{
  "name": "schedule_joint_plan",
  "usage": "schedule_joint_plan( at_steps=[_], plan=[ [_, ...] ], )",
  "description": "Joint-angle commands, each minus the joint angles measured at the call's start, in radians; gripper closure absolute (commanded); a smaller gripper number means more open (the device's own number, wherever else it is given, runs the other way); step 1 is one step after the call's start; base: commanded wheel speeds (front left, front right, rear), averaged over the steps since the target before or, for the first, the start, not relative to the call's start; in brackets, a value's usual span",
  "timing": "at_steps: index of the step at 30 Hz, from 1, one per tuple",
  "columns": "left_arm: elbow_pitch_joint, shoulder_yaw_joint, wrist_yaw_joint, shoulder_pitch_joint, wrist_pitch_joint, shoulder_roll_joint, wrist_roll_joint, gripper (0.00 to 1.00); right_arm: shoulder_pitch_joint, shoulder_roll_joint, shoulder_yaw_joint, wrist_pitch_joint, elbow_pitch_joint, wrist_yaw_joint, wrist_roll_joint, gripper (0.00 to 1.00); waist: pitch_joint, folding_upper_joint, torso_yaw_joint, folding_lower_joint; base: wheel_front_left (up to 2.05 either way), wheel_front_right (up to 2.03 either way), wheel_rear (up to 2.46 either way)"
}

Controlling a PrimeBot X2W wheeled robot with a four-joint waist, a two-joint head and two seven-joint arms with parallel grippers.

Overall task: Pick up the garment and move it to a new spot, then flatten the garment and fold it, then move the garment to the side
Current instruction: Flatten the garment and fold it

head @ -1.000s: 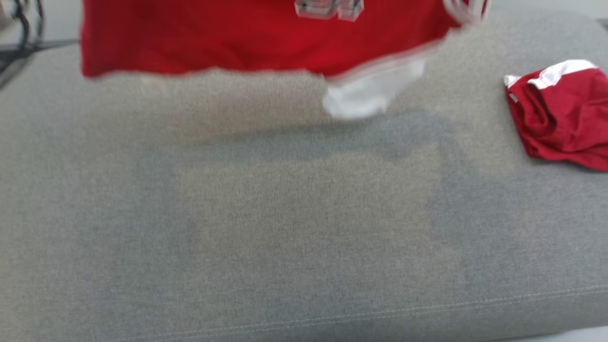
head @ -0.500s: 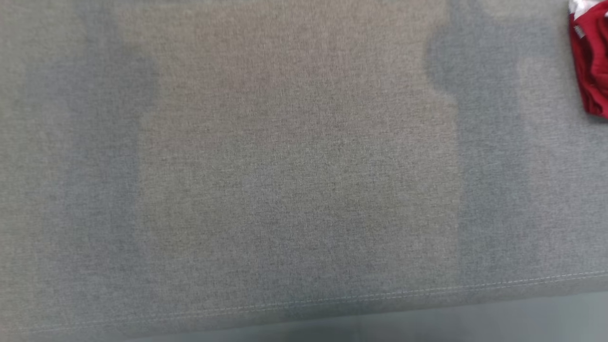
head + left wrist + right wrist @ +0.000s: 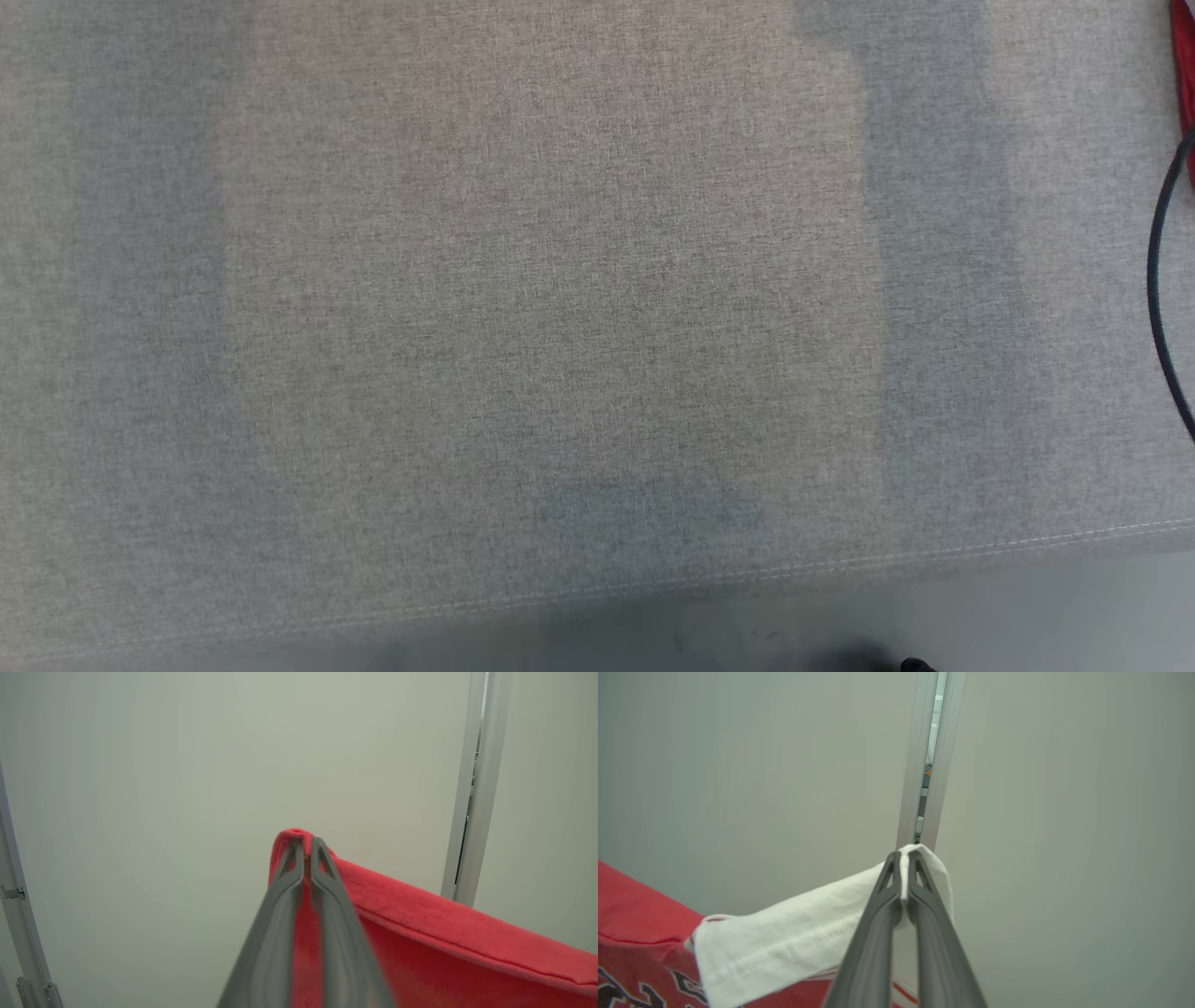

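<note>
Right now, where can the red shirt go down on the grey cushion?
The grey cushion is bare from its front seam back, left and middle. The far right is crowded: some red cloth and a black cable.

A grey fabric cushion point(image 3: 560, 327) carries a red cloth point(image 3: 1188, 56) at its far right edge.

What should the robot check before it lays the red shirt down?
1. Left gripper shut on the red jersey's corner: ok.
2. Right gripper shut on its white sleeve: ok.
3. Grey cushion bare in the middle for landing: ok.
4. Jersey hanging flat between the grippers: cannot tell.
5. Other red garment lying off at the cushion's right edge: ok.
</note>
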Motion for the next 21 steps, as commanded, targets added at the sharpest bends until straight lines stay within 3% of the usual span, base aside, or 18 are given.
schedule_joint_plan(
  at_steps=[1, 6, 11, 16, 21],
  plan=[
    [0.003, 0.002, -0.009, 0.028, -0.008, 0.007, -0.001, 1.00, 0.025, 0.003, 0.014, -0.007, 0.005, 0.000, 0.012, 1.00, -0.016, 0.0000, -0.001, -0.0002, 0.00, 0.00, 0.00],
    [-0.014, 0.013, -0.086, 0.169, -0.012, 0.011, -0.043, 1.00, 0.154, -0.005, 0.143, -0.012, -0.033, 0.000, 0.186, 1.00, -0.085, 0.0000, 0.001, -0.0002, 0.00, 0.00, 0.00],
    [-0.053, 0.004, -0.136, 0.401, -0.014, 0.017, -0.074, 1.00, 0.422, -0.075, 0.288, 0.006, -0.153, 0.000, 0.374, 1.00, -0.177, 0.0000, 0.012, -0.0002, 0.00, 0.00, 0.00],
    [-0.146, 0.013, -0.131, 0.650, -0.015, 0.037, -0.107, 1.00, 0.742, -0.177, 0.401, 0.068, -0.370, 0.000, 0.553, 1.00, -0.236, 0.0000, 0.016, -0.0002, 0.00, 0.00, 0.00],
    [-0.287, -0.011, -0.094, 0.905, -0.015, 0.066, -0.103, 1.00, 1.052, -0.272, 0.371, 0.118, -0.618, 0.000, 0.646, 1.00, -0.280, 0.0000, 0.026, -0.0002, 0.00, 0.00, 0.00]
  ],
)
